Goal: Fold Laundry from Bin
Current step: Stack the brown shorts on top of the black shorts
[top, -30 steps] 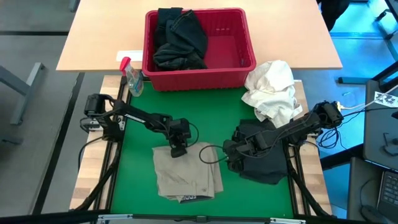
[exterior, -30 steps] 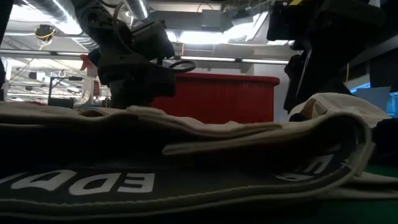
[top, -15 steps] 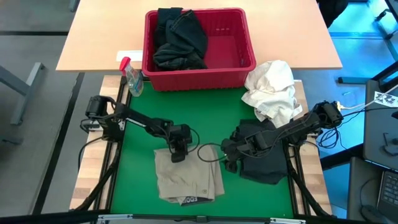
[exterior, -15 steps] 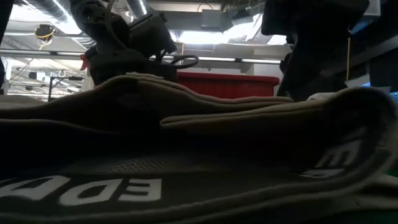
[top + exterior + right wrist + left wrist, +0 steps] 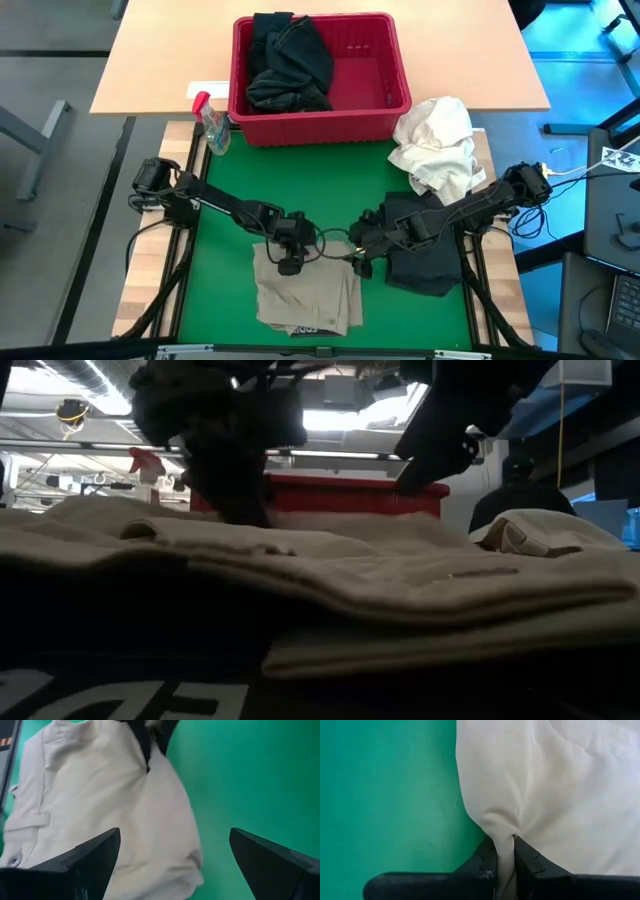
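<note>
A khaki garment [image 5: 305, 295] lies folded on the green mat [image 5: 220, 270] near the front edge; the low view shows it close up [image 5: 400, 575]. My left gripper [image 5: 290, 260] is shut on its far part. My right gripper [image 5: 357, 252] hovers open just right of the garment, its fingers [image 5: 75, 865] wide apart above cloth and mat. A black garment [image 5: 425, 258] lies flat on the mat under the right arm. The red bin [image 5: 385, 110] stands on the far table with dark laundry [image 5: 288, 62] piled in its left half. My left gripper pinches a gathered fold of the khaki garment's far edge [image 5: 504, 847] between its two fingers [image 5: 485, 862]. The fingers slant down from the far left. The pinched cloth is raised and puckered into creases, while the rest of the garment lies on the mat.
A white cloth bundle [image 5: 437, 145] lies at the mat's far right corner. A small spray bottle with a red top [image 5: 212, 125] stands left of the bin. Bare green mat lies left of the khaki garment and between it and the bin.
My left gripper has moved toward the near edge and is shut on the khaki garment's far edge; the garment looks as long as before. The near part has shifted a little toward the near edge. My right gripper has edged toward the khaki garment.
</note>
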`<action>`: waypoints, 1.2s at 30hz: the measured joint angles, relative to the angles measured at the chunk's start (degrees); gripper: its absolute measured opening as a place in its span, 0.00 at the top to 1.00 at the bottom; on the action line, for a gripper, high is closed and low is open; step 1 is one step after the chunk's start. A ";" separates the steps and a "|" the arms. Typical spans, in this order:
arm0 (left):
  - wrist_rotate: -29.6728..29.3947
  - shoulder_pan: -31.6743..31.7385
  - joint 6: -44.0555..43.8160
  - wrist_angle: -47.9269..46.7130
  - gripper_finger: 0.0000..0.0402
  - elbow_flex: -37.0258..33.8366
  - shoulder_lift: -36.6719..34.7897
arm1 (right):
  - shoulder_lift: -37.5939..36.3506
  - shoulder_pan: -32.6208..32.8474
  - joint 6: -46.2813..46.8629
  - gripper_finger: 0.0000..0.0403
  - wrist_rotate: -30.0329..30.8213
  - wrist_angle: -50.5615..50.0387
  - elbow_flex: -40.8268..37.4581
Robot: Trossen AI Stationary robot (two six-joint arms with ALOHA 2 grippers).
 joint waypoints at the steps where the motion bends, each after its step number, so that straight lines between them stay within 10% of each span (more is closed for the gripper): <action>1: -0.85 -0.17 0.62 -0.76 0.96 0.95 0.00 | 0.00 -0.51 0.08 0.07 -0.08 -0.04 0.00; 13: -6.98 -1.23 9.21 -1.80 0.96 7.97 -0.07 | 0.00 -4.81 2.08 0.14 -13.43 -2.43 0.02; 26: -8.80 -1.02 11.14 0.46 0.95 8.92 -0.09 | -1.92 -3.96 2.27 0.93 -14.82 -6.82 0.02; 36: -7.29 -0.91 11.12 7.33 0.95 8.96 -0.17 | -6.98 -1.90 6.39 0.97 -14.82 -11.08 0.14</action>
